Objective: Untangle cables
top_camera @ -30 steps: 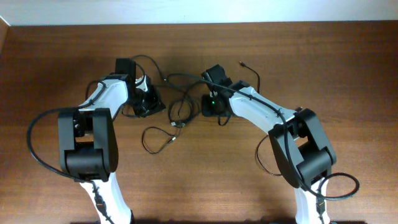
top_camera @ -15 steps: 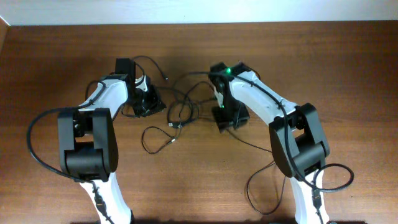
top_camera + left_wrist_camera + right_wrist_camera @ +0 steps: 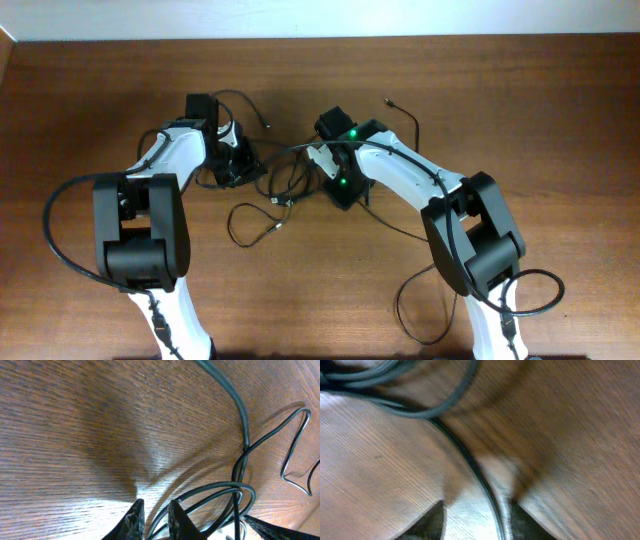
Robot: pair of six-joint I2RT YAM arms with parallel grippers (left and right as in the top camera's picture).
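The cables [image 3: 290,180] are thin black cords tangled at mid-table between my two grippers. One loop [image 3: 250,225] lies in front of the tangle, and one strand ends in a plug [image 3: 389,102] at the back. My left gripper [image 3: 240,168] is at the tangle's left edge. In the left wrist view its jaws [image 3: 155,510] are nearly closed, with cable strands [image 3: 240,435] running between them. My right gripper [image 3: 343,190] is at the tangle's right edge. Its jaws [image 3: 476,510] are open and straddle a single strand [image 3: 465,460] lying on the wood.
A long thin strand [image 3: 405,228] trails from the right gripper toward the front right and curls near the right arm's base [image 3: 490,300]. The table's far edge [image 3: 320,38] meets a white wall. Thick arm cables loop beside both bases.
My right gripper swung forward and right, then came back left to the tangle's edge. A strand was drawn out toward the front right. The left arm has stayed put.
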